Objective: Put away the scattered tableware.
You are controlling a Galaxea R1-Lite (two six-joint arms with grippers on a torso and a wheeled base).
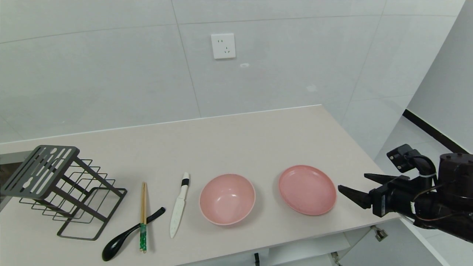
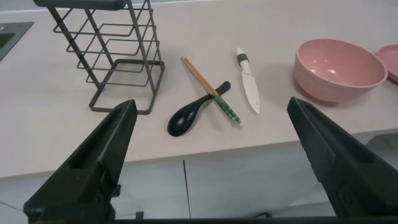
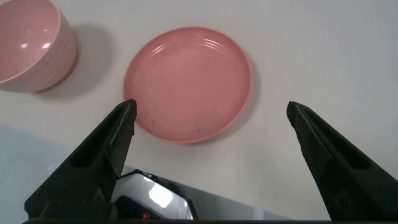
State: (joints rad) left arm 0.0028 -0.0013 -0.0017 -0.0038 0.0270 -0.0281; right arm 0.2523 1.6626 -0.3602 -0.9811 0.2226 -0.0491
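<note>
Right end effector spread wide, just beside pink plate lying flat on bench; left end effector likewise spread; risk: low rim gives poor purchase, plate may skid off the edge.

My right gripper sits low out on my right side, forearm close to level and pointing toward my left, jaws spread wide with nothing between them. Over on the other side, my left gripper tilts forward and down, its jaws just as wide apart and holding nothing.
</note>
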